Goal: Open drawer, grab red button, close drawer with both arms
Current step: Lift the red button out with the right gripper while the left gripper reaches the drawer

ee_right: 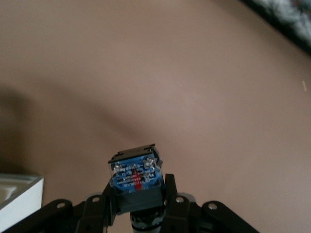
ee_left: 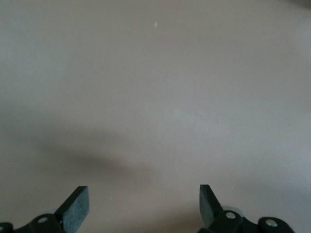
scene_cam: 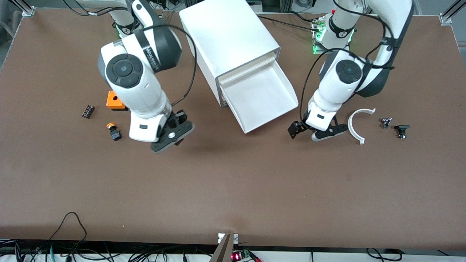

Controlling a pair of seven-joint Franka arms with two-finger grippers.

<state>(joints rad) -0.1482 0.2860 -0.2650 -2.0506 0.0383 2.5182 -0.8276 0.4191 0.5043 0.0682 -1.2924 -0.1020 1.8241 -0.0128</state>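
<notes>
The white cabinet stands at the back of the table with one lower drawer pulled out; the drawer's inside shows bare white. My right gripper hangs over the brown table beside the drawer, toward the right arm's end. It is shut on the button, gripped by its black body with the blue labelled underside showing; its cap is hidden. My left gripper is open and empty well above the table by the drawer's other front corner; only bare table shows between its jaws.
An orange box, an orange-capped black button and a small dark part lie toward the right arm's end. A white curved piece and two small black parts lie toward the left arm's end. A white corner shows in the right wrist view.
</notes>
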